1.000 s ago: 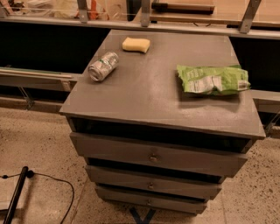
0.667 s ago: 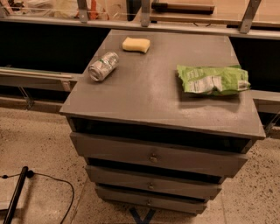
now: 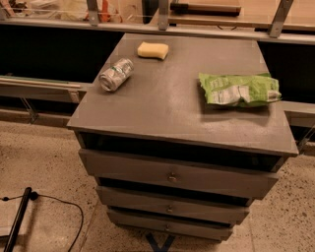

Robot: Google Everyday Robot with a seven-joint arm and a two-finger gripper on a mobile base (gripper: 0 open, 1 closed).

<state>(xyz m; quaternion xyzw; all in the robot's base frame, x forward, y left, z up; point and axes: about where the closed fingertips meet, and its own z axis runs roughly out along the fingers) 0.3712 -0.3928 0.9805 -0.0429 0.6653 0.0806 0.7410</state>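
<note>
Items in your view, left to right:

1. Black pole (image 3: 17, 216): lies on the speckled floor at the lower left, with a thin black cable (image 3: 69, 205) curling beside it.
2. Can (image 3: 116, 75): silver with green print, lying on its side near the left edge of the desk (image 3: 162, 113), its round end turned toward you.
3. Sponge (image 3: 152, 50): yellow, flat on the desk at the far side, just right of the can and apart from it.
4. Desk: grey top with three drawers stacked below. The top drawer (image 3: 177, 174) carries a small knob at its middle, and the two beneath it do the same.
5. Chip bag (image 3: 239, 90): green and white, lying flat and crumpled near the right edge of the desk, well apart from the can and the sponge.
6. Rail with glass panels (image 3: 162, 15): runs along the back, behind the desk.
7. Gripper: outside the camera's view, so you cannot tell whether it is open or closed. Nothing on the desk is held or touched by it.
</note>
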